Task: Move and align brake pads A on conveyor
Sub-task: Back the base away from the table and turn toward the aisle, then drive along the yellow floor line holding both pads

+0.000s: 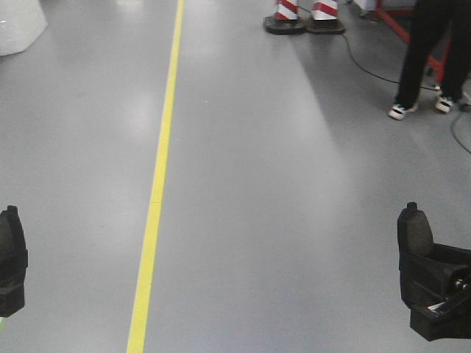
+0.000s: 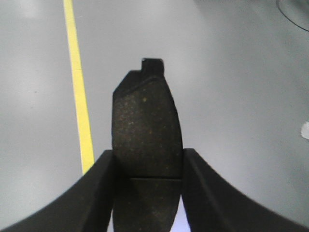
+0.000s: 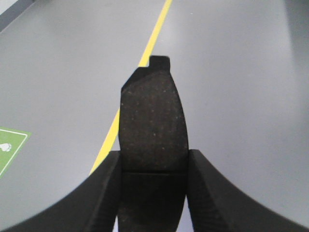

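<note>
a smooth grey floor [image 1: 294, 206] fills every view, lying below and ahead of both arms. a yellow line [image 1: 158, 184] runs along it away from the robot, passing between the left pincer [image 2: 147, 157] and the right pincer [image 3: 154, 155], nearer the left one. far ahead of the right pincer stand a person's legs [image 1: 427, 51] in black trousers and white shoes.

in the front view the two pincers sit at the bottom corners, well apart. each is clamped on a brake pad. the left brake pad [image 2: 145, 130] stands between the left pincer's fingers [image 2: 96, 193], gripped by its long edges. its groove sits just inside the fingertips and its notched end points away from the pincer. the right brake pad [image 3: 153, 121] is held the same way in the right pincer. both pads are dark grey, speckled, and held in the air above the floor.

two red-and-white cones [image 1: 302, 15] stand far ahead, between the pincers. a green floor sign [image 3: 9, 145] with a white footprint lies left of the right pincer.
</note>
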